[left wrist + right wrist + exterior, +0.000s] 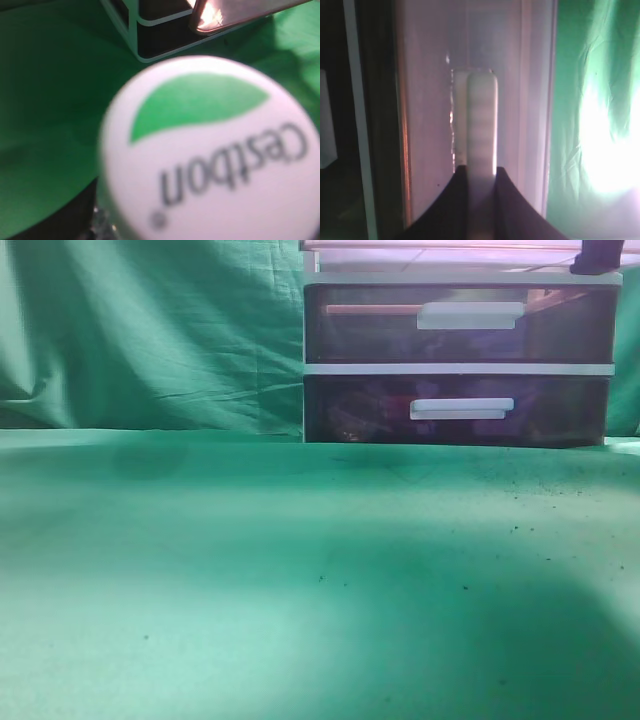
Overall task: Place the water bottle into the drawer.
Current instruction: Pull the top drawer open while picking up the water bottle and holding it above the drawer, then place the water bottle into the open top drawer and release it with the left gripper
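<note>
The water bottle's white cap (210, 155), with a green leaf and "Cestbon" lettering, fills the left wrist view close to the camera. My left gripper (70, 220) shows only as a dark finger beside the bottle's neck and seems shut on the bottle. The bottle is out of the exterior view. The drawer (425, 100), with its translucent reddish front, stands out from the white frame (135, 30). It also shows in the left wrist view (235, 12). My right gripper (481, 172) is shut on its white bar handle (481, 115). In the exterior view this gripper (597, 258) is at the top right.
Two darker purple-brown drawers (455, 325) (455, 410) with white handles sit closed below, at the back right of the green cloth table (300, 580). A green curtain (150, 330) hangs behind.
</note>
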